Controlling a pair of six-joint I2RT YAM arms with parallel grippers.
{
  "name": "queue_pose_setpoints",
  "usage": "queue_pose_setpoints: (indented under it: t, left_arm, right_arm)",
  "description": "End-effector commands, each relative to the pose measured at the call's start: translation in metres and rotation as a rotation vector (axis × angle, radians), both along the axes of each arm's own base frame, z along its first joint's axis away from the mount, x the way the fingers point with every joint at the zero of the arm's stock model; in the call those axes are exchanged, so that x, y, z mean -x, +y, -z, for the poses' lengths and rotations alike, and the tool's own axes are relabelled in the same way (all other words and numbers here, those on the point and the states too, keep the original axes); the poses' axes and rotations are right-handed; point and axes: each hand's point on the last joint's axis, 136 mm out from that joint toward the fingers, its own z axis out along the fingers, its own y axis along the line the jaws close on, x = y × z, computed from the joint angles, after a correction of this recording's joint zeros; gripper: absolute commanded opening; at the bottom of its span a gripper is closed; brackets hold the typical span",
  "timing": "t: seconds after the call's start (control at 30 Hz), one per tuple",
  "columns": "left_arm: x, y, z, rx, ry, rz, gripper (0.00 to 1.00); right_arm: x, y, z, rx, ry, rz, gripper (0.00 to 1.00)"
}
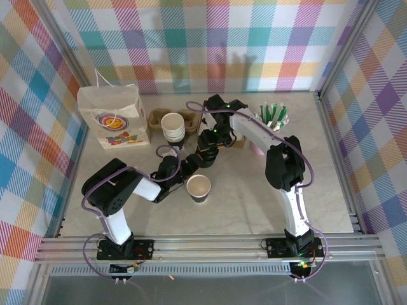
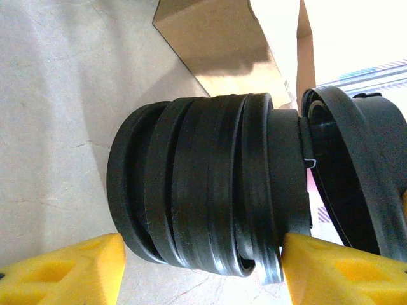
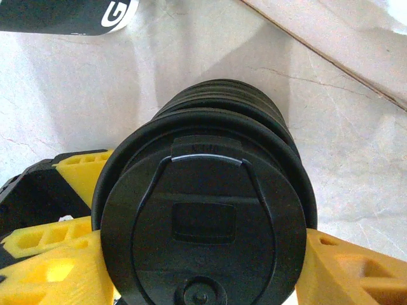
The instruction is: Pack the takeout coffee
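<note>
The left claw (image 2: 203, 270) clamps a stack of black lids (image 2: 191, 184) lying sideways between its fingers. The right claw (image 3: 203, 273), facing it, pinches the end lid (image 3: 203, 222) by its rim. The takeout coffee cup (image 1: 198, 188), lidless and dark-walled, stands on the surface (image 1: 241, 203) just nearside of both claws, apart from them. Beyond the claws are stacked cream-rimmed cups (image 1: 172, 127), a white paper bag (image 1: 114, 117) and a pink cup of sticks (image 1: 273, 117).

Lid stack (image 2: 210, 184): black ribbed lids nested together, lying sideways across the centre of the frame
Left gripper (image 2: 202, 267): yellow fingers (image 2: 57, 273) in the lower corners, against the stack's two sides
Single lid (image 2: 362, 165): right edge, tilted, just beside the stack's end
Cardboard (image 2: 216, 44): brown, top centre
Table (image 2: 57, 114): pale, left side
</note>
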Motion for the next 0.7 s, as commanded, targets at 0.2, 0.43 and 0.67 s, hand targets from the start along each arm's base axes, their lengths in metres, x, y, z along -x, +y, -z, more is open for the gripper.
queue_pose_setpoints:
  t: [0.2, 0.43, 0.67]
  left_arm:
    - [0.035, 0.026, 0.058, -0.156, 0.203, -0.019, 0.71]
    - [0.033, 0.026, 0.05, -0.143, 0.169, -0.025, 0.74]
    - [0.033, 0.032, 0.044, -0.141, 0.146, -0.051, 0.75]
  right_arm:
    - [0.001, 0.005, -0.033, -0.05, -0.052, -0.021, 0.52]
    - [0.003, 0.004, -0.035, -0.055, -0.055, -0.023, 0.52]
    - [0.005, -0.001, -0.04, -0.047, -0.074, -0.025, 0.52]
